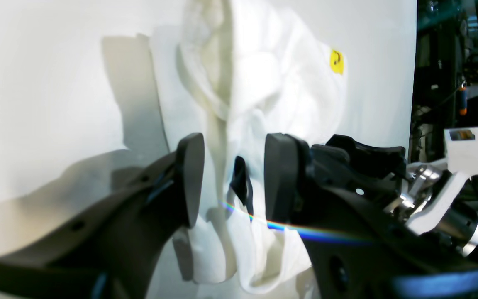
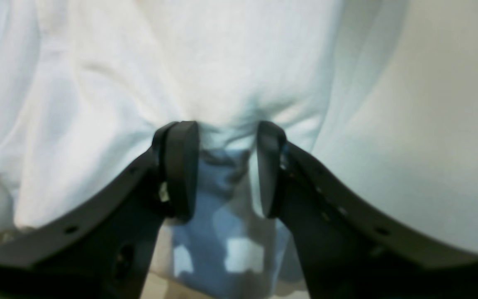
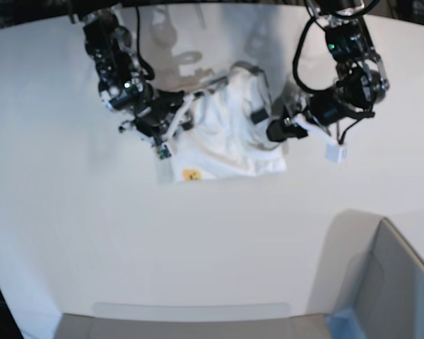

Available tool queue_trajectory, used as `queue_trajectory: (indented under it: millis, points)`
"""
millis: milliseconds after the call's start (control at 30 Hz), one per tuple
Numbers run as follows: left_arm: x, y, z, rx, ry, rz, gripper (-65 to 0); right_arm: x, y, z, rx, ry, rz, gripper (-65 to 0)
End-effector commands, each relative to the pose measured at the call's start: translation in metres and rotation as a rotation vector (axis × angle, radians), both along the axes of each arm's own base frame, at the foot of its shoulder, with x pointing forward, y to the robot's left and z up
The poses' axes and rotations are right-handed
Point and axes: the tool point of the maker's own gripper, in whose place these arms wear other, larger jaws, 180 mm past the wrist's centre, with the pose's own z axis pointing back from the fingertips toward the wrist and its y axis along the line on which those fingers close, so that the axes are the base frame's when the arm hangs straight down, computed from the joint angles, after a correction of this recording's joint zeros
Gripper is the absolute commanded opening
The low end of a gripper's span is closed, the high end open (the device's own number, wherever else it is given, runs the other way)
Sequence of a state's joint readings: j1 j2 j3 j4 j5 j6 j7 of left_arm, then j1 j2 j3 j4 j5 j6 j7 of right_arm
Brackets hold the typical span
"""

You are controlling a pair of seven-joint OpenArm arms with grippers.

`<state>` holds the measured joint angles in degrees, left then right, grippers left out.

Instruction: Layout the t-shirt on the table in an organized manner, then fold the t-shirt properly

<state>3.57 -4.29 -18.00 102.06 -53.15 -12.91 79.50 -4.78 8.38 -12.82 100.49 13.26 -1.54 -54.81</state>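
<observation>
Base view: one t-shirt (image 3: 222, 138), two arms, one table (image 3: 127, 240).

The surroundings beyond the work surface are dark. In the left wrist view, a dim area (image 1: 457, 62) at the right edge holds blurred equipment and cables; details cannot be resolved. A small orange item (image 1: 463, 101) stands out against it. In the base view, a grey box (image 3: 399, 282) with a blue corner (image 3: 343, 321) occupies the lower right. Lighting comes from above and is strong, producing hard shadows and one rainbow-coloured lens streak (image 1: 305, 232) across the left wrist view.
</observation>
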Motion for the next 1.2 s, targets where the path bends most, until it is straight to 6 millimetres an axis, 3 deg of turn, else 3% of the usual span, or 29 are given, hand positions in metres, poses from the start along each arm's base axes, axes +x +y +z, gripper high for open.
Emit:
queue_trajectory:
  millis: [0,333,533,633,800,1000,1167]
  points:
    - [0.008,-0.002,0.008,-0.012,-0.024,-0.011,-39.4,0.005,0.001,0.007,0.007,-0.025,0.006,-40.7]
    - [0.023,-0.001,-0.004,-0.055,0.02,0.0,-41.8,0.005,0.002,0.007,0.008,-0.025,0.005,-40.7]
    - [0.028,0.002,-0.025,-0.09,0.076,0.043,-60.6,0.006,0.002,0.008,0.009,-0.028,0.006,-40.7]
    - [0.029,0.018,-0.036,-0.067,0.097,0.075,-65.0,0.006,0.002,0.008,0.009,-0.028,0.006,-40.7]
    - [0.034,0.04,-0.035,-0.017,0.074,0.106,-65.0,0.005,0.001,0.007,0.007,-0.026,0.005,-40.7]
    - [0.042,0.04,-0.024,-0.019,0.043,0.1,-64.6,0.007,0.002,0.008,0.008,-0.029,0.005,-40.7]
    - [0.049,0.04,-0.001,0.008,-0.034,0.089,-54.4,0.007,0.002,0.009,0.008,-0.031,0.005,-40.7]
